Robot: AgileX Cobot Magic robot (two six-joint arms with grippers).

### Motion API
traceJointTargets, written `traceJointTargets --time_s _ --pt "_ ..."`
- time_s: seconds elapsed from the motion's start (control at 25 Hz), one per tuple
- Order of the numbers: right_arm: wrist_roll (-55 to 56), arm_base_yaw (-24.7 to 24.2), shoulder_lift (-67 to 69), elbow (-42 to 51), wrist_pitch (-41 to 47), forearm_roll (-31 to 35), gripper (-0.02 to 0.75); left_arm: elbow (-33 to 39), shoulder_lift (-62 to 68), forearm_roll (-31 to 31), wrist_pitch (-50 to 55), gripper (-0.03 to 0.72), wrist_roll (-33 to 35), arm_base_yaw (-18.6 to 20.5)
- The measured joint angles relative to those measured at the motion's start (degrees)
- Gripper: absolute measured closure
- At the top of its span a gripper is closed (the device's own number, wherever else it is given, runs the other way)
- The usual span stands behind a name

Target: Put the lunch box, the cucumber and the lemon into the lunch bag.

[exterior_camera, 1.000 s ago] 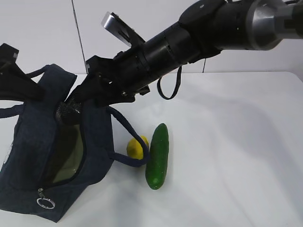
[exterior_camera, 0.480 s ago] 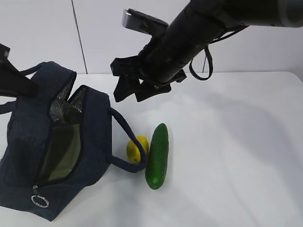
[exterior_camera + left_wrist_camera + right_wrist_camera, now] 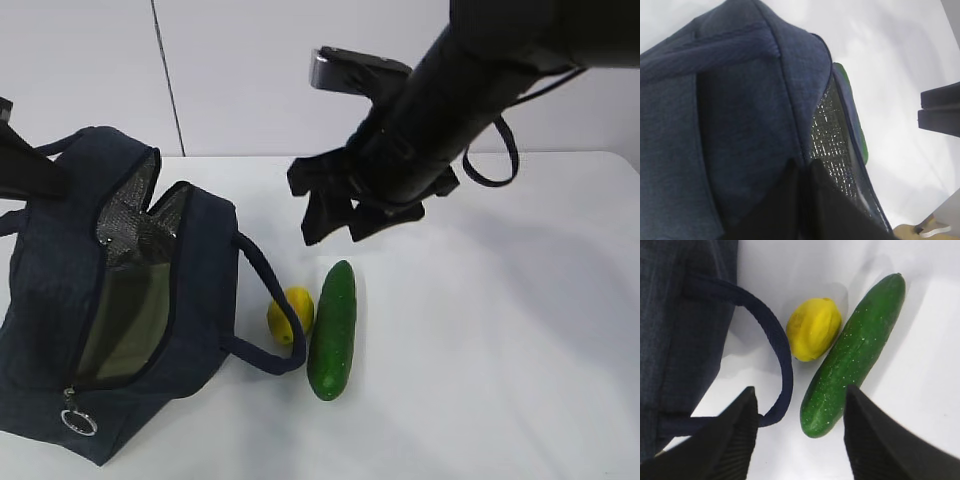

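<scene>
The navy lunch bag stands open at the left, its foil lining showing. Inside it, the pale green lid of the lunch box fills the opening. My left gripper is shut on the bag's top rim, holding the mouth open. The yellow lemon and the dark green cucumber lie side by side on the table just right of the bag. One bag handle loops against the lemon. My right gripper hangs open above the cucumber with nothing between its fingers.
The white table stretches to the right of the cucumber. A metal ring pull hangs at the bag's near corner. A white wall stands behind the table.
My right arm has pulled back from the bag's mouth and swung right, now hovering over the cucumber and lemon. The bag has settled slightly. The left gripper keeps its hold.
</scene>
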Motion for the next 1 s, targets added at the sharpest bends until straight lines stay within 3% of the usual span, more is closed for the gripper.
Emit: traceJointTargets --time_s 0.2,0.72,1.0 --pt "1.2 0.1 -4.0 9.1 -7.0 1.3 0.339 0.4 -0.1 0.0 -0.3 0.687 0.6 0.0" --pt "4.7 0.1 -4.2 18.0 -20.4 3.2 0.339 0.5 -0.2 -1.3 0.2 0.687 2.0 1.7" --pt "5.2 0.1 -4.2 18.2 -23.4 4.1 0.339 0.5 -0.2 -1.7 0.6 0.687 2.1 1.7"
